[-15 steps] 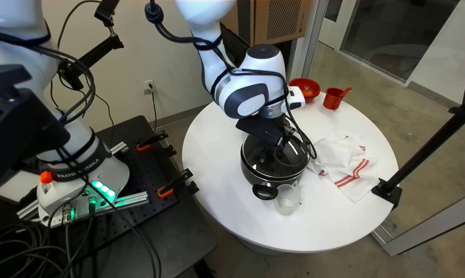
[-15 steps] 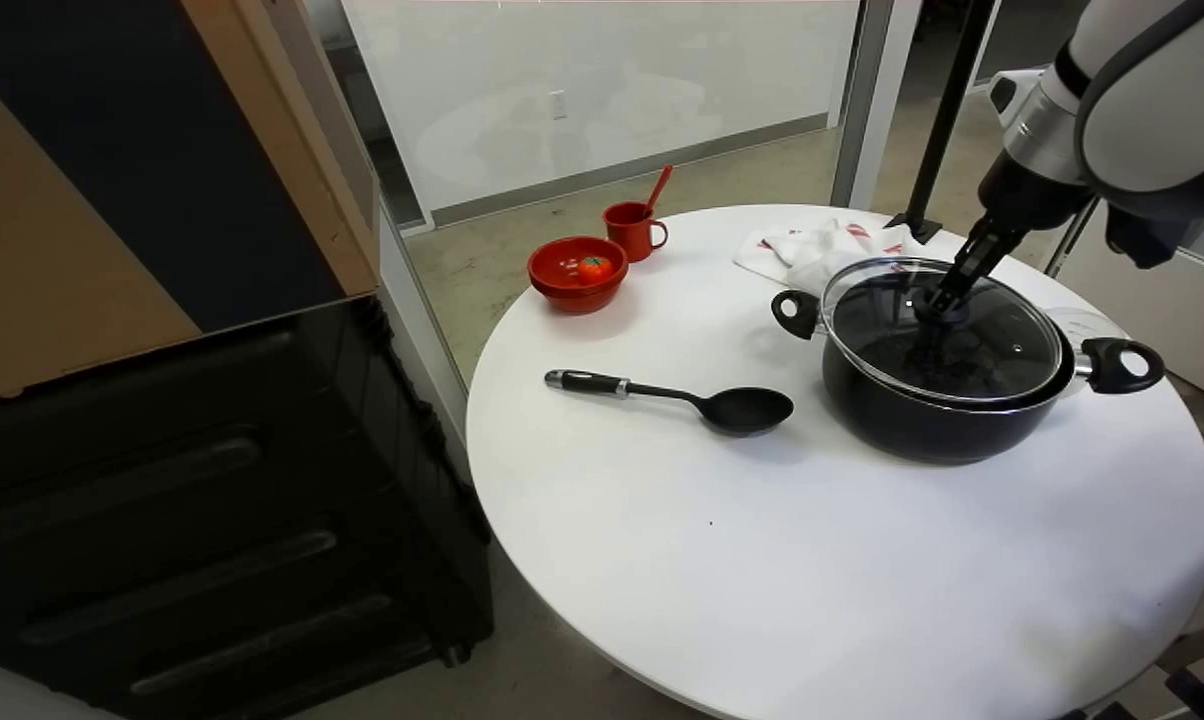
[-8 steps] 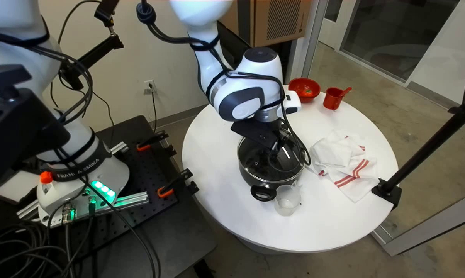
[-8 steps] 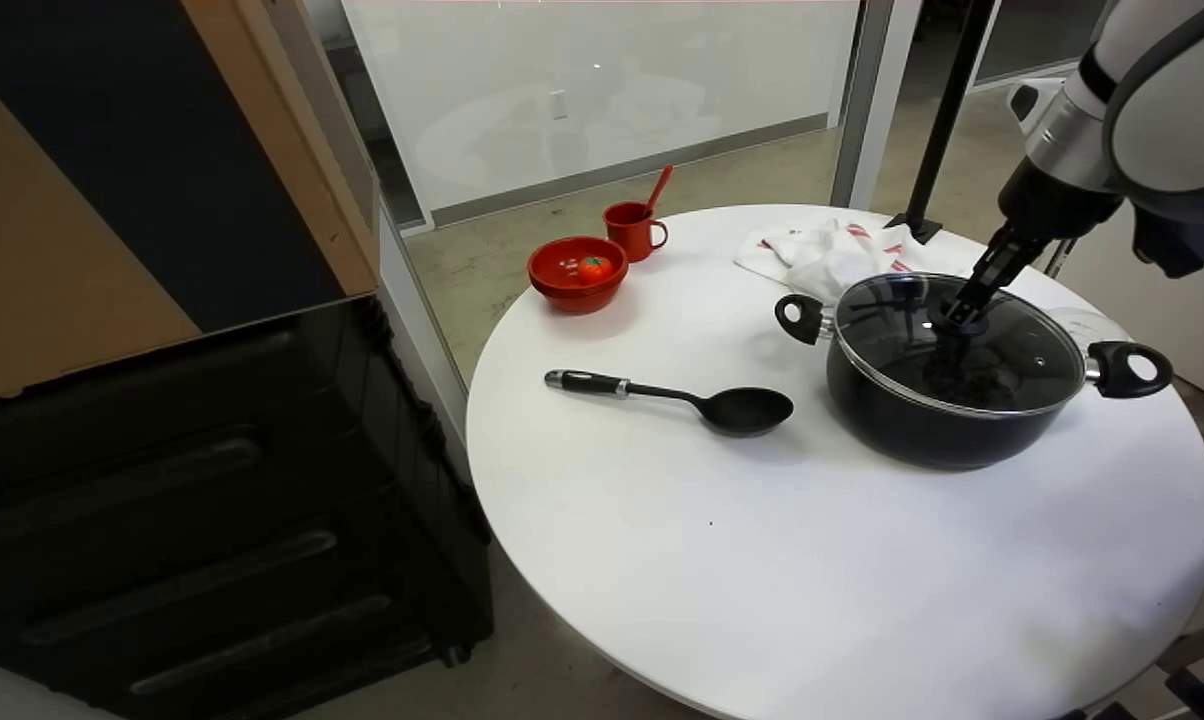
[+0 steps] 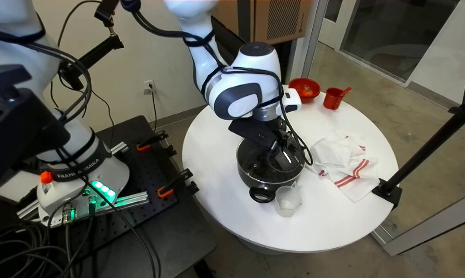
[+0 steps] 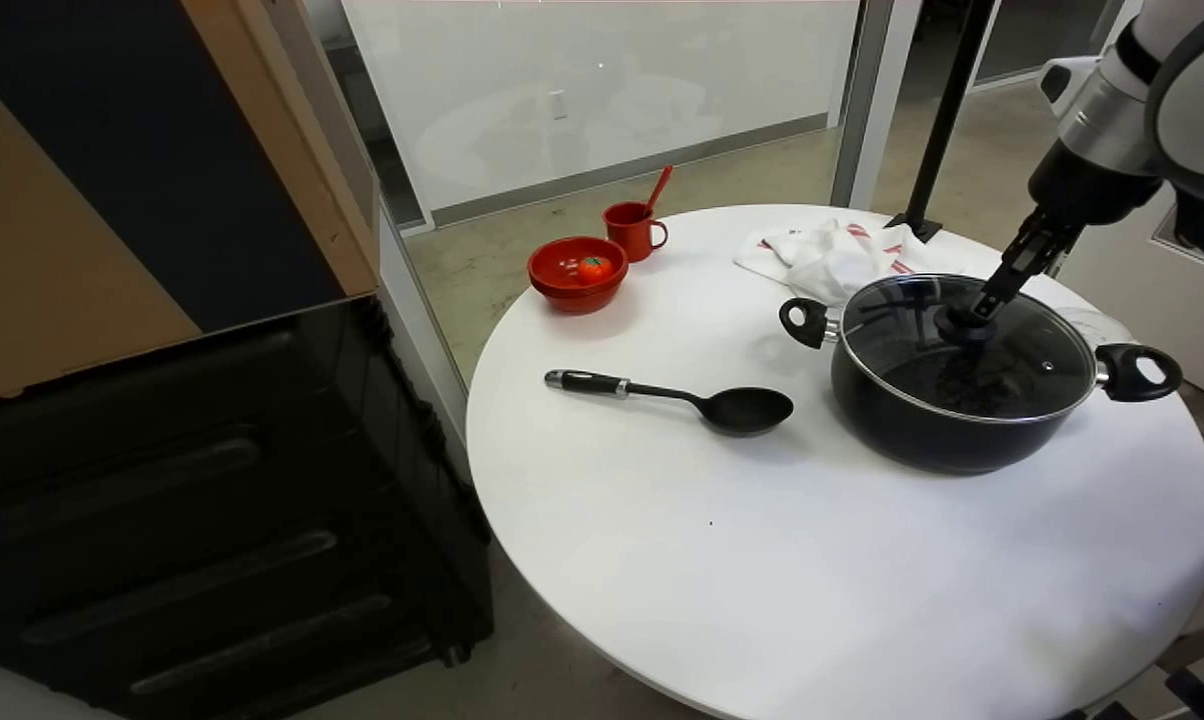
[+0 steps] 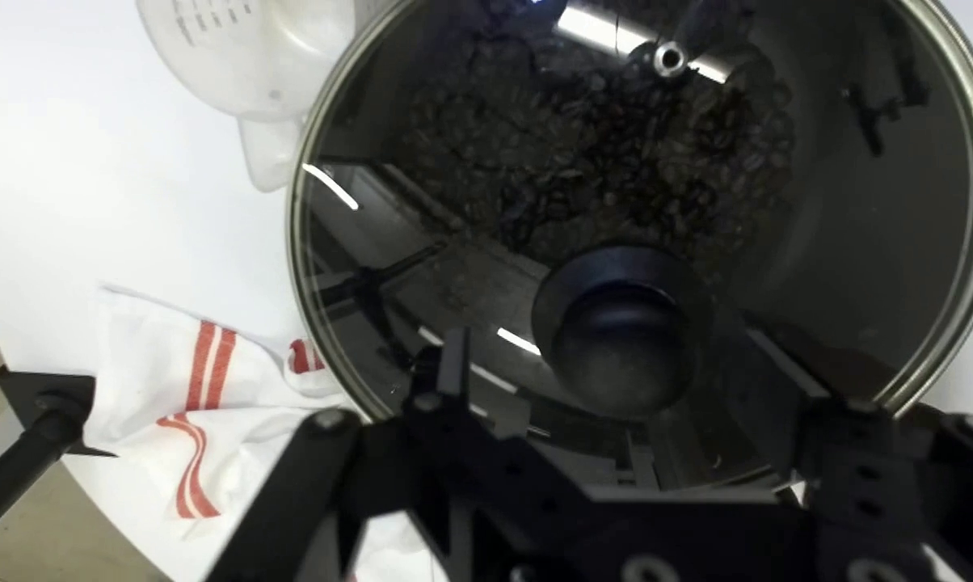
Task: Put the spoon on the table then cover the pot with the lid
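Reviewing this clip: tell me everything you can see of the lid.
The lid is round, glossy and see-through, looking like dark-tinted glass, with a thin metal rim, a dark round knob at its centre and a small metal-ringed hole. Dark bean-like pieces show through it. It rests about level on the black pot, covering it. In the wrist view the jaws stand open, on either side of the knob; whether they touch it cannot be told.

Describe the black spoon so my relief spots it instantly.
Find the black pot on the round white table. In an exterior view, the black spoon lies flat beside that pot, not touching it. Unlike the red utensil in the mug, it is black, with a silver-ringed handle.
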